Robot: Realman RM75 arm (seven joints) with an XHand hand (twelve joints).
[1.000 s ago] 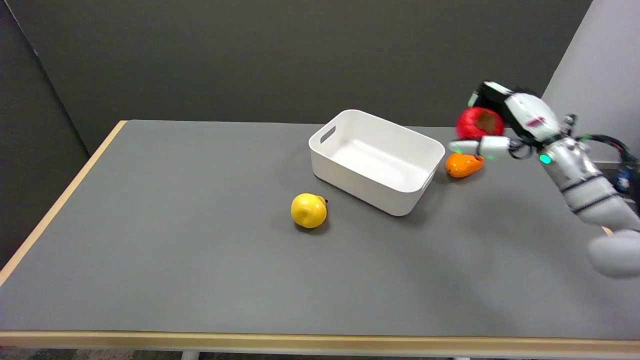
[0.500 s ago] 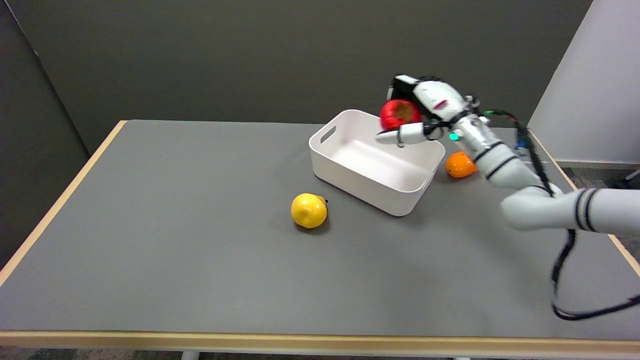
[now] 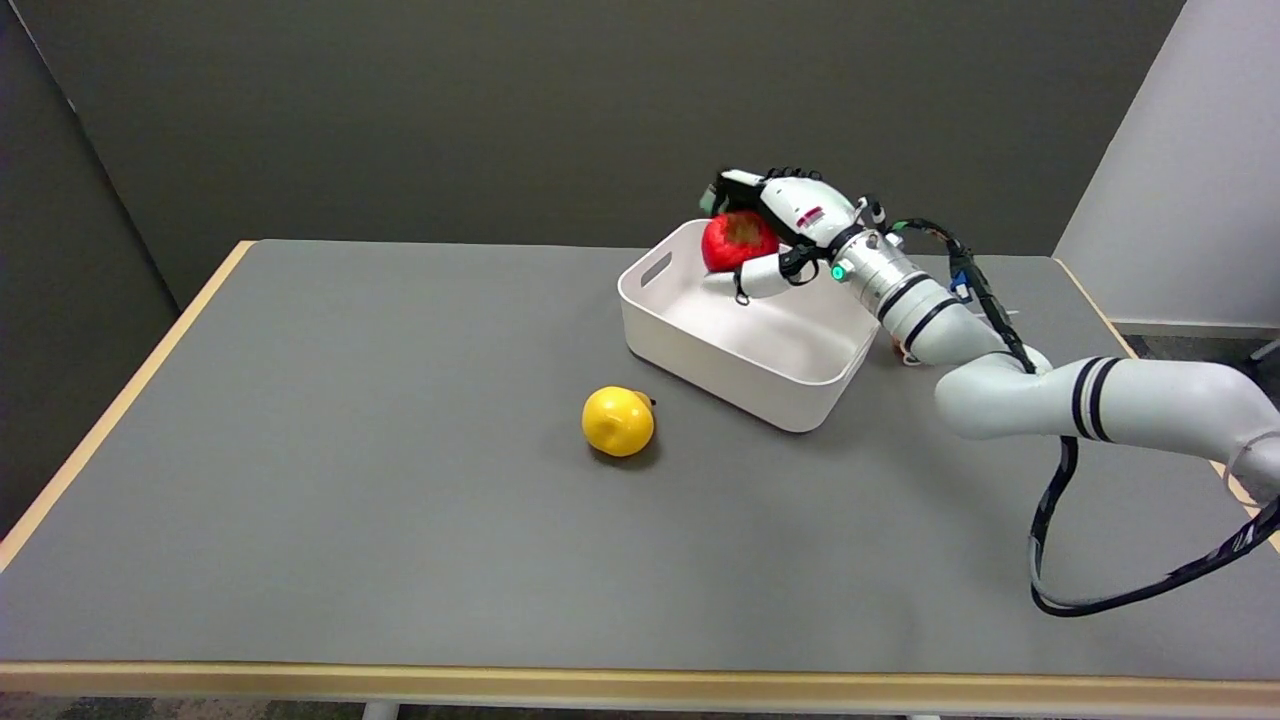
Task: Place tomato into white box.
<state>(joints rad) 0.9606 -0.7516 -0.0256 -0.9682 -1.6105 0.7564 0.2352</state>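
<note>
Right hand [image 3: 770,225] clamped around tomato [image 3: 738,241], held in air over far end of white box [image 3: 752,320], box directly beneath hand on surface [image 3: 400,520]; yellow fruit [image 3: 618,421] on surface well apart, nearer camera than hand.

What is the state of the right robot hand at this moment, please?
Right robot hand: closed around the red tomato, holding it in the air over the white box.
</note>
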